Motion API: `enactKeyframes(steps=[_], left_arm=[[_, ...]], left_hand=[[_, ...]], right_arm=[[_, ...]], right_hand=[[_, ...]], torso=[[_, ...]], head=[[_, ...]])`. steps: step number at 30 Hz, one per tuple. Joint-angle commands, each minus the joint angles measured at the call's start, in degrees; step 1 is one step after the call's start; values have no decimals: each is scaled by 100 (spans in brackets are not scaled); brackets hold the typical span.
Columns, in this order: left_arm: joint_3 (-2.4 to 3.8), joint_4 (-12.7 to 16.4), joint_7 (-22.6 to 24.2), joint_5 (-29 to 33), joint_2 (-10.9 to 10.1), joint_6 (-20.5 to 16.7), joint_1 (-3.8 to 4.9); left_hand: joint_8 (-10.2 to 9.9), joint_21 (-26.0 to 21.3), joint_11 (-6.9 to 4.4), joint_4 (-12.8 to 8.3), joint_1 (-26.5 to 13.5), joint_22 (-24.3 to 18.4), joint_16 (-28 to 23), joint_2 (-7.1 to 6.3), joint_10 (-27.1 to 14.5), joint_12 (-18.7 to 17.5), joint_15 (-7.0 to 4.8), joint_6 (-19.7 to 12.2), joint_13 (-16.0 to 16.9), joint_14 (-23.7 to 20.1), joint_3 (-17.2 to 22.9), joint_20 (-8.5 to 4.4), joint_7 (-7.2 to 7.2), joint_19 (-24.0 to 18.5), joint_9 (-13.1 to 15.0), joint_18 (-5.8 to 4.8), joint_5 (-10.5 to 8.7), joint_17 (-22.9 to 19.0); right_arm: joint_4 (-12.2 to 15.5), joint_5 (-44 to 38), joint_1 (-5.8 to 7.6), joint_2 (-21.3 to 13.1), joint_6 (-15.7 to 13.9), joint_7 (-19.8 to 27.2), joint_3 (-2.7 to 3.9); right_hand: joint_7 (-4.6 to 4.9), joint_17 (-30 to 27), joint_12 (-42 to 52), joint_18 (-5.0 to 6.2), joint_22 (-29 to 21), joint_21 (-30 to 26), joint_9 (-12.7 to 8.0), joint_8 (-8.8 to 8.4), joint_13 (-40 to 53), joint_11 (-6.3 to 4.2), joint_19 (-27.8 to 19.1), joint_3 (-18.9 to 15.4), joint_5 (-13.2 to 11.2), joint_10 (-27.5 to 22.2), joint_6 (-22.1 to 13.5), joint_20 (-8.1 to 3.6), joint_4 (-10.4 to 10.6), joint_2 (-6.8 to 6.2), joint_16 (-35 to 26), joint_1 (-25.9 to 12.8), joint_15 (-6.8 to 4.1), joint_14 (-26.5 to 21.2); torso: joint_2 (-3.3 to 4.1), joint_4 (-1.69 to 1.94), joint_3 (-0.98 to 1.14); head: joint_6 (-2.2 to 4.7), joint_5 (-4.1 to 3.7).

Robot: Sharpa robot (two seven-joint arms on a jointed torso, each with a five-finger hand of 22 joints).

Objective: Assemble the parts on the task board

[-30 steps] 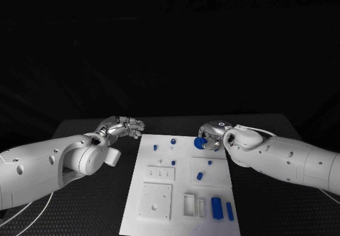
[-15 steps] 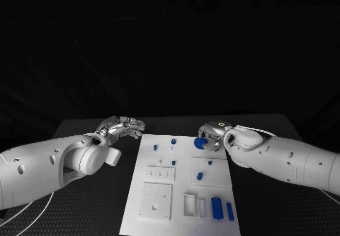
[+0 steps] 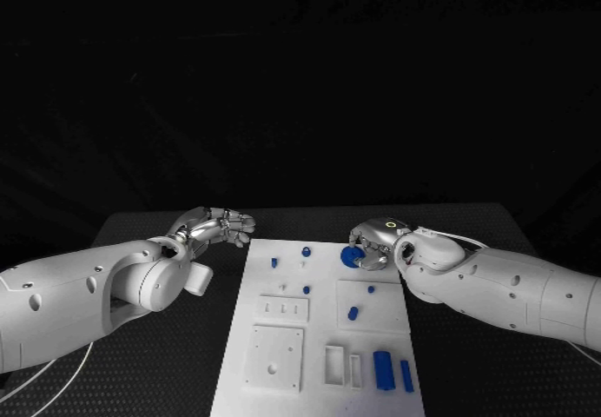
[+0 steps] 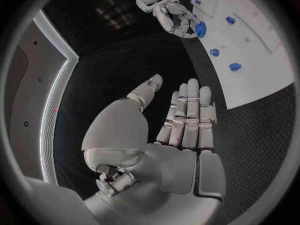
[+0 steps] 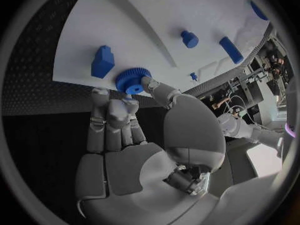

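Note:
The white task board (image 3: 320, 334) lies in the middle of the black table. My right hand (image 3: 376, 236) is down at the board's far right corner and pinches a round blue toothed wheel (image 3: 352, 254) between thumb and fingers. The right wrist view shows the wheel (image 5: 132, 80) at the board's edge (image 5: 81, 45). Next to the far left corner, off the board, my left hand (image 3: 215, 226) holds nothing. Its fingers (image 4: 187, 115) are stretched out, with the thumb apart. Small blue pegs (image 3: 307, 251) stand on the board's far half.
Two long blue blocks (image 3: 383, 367) lie at the board's near right, beside a white slot frame (image 3: 334, 362). White square inset plates (image 3: 274, 354) sit at the near left. A blue block (image 5: 103, 61) stands close to the held wheel. Black table surface (image 3: 150, 230) lies on both sides.
My right hand with the blue wheel has shifted slightly along the board. The left hand has stayed where it was.

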Motion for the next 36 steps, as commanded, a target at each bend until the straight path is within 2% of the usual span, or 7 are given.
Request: enactKeyframes(steps=[1,10,16,23,29,34,36], left_arm=[[3,17,44,-34,2,10,3],[3,18,45,-42,-9,-3,3],[4,11,51,-42,-10,-12,3],[4,14,56,-42,-14,-19,3],[5,14,64,-42,-3,-5,4],[5,-5,66,-42,30,-4,4],[6,-2,68,-42,49,-2,4]], left_hand=[[-14,22,-9,-13,-31,-9,-22,12,-22,-27,5,-49,2,17,13,-1,-4,-37,8,96,-6,8],[-14,25,-10,-18,-31,-11,-23,14,-22,-27,5,-49,3,17,18,0,-5,-38,10,96,-5,10],[-13,26,-11,-22,-31,-11,-24,15,-21,-27,6,-50,4,17,20,0,-5,-38,12,96,-4,12],[-13,29,-11,-26,-30,-12,-25,17,-21,-28,6,-50,4,18,24,0,-5,-39,13,96,-3,14],[-12,31,-12,-31,-30,-13,-26,18,-19,-27,6,-49,6,19,27,0,-6,-40,15,96,-2,16],[-11,33,-11,-34,-32,-14,-28,15,-18,-27,6,-50,6,19,28,1,-6,-41,16,96,-2,17],[-11,33,-11,-34,-34,-15,-28,15,-18,-27,6,-50,7,19,28,1,-6,-41,17,95,-2,17]], right_arm=[[53,-228,-3,-12,-62,-203,6],[406,-630,60,-76,-458,-454,41],[731,-984,118,-54,-585,-585,56],[901,-1220,124,147,-626,-651,55],[849,-1286,99,476,-628,-645,20],[720,-1231,21,704,-603,-622,3],[677,-1231,-19,783,-583,-622,-9]], right_hand=[[-136,7,19,97,103,29,22,21,-6,-207,21,7,-32,-153,1076,-34,28,-14,-14,-46,-52,-7],[-155,23,17,97,102,46,64,44,-17,-226,43,55,-32,-118,1102,-55,93,-106,-11,-36,-71,-1],[-165,33,12,97,101,58,88,53,-26,-236,60,85,-33,-92,1115,-67,146,-168,-9,-23,-80,4],[-170,43,2,97,100,69,110,55,-37,-243,74,114,-33,-69,1120,-77,199,-260,-8,-10,-87,8],[-172,46,-5,97,98,72,119,53,-43,-244,78,136,-33,-63,1118,-81,224,-283,-9,9,-89,9],[-170,49,-17,97,97,71,124,43,-49,-243,75,168,-32,-66,1105,-86,230,-296,-14,46,-89,7],[-169,49,-18,97,97,71,125,42,-50,-243,75,170,-33,-66,1102,-86,232,-299,-15,47,-89,7]], torso=[[2,2,-2],[-1,-7,3],[-5,-3,0],[0,8,2],[6,9,-2],[7,24,-4],[6,19,-3]], head=[[18,-15],[41,-2],[62,0],[94,10],[98,35],[88,57],[94,82]])
